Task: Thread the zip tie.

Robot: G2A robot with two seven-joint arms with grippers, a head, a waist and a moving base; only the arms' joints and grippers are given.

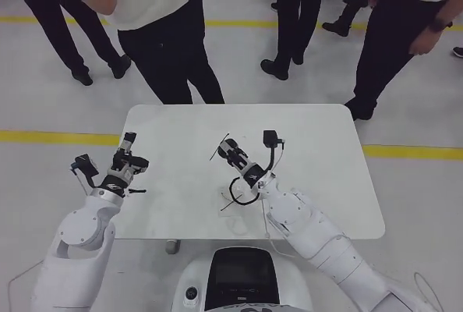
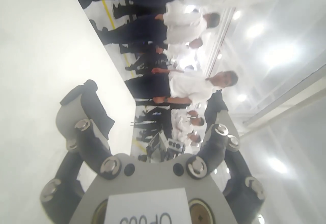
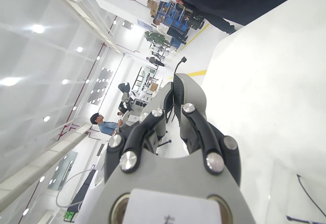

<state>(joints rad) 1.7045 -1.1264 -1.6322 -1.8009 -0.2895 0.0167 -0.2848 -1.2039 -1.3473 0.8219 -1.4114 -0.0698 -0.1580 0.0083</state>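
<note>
The right gripper point(image 1: 225, 147) is clenched on the zip tie point(image 3: 184, 58), its two ribbed pads pressed flat together over the strap. The zip tie is a thin black strip. A short length of it rises past the fingertips, bends slightly, and ends in a small, squarish head. In the top view it shows as a fine dark line point(image 1: 214, 154) slanting across the gripper's tip, held above the middle of the white desk point(image 1: 317, 156); whether its low end touches the surface I cannot tell.

The left gripper point(image 1: 129, 142) is well apart from it, over the desk's left edge. It is released, its dark fingers point(image 2: 85, 100) spread wide with nothing between them. Nothing lies on the desk between the two grippers. A yellow line point(image 1: 29, 137) runs across the pale floor beyond the desk.
</note>
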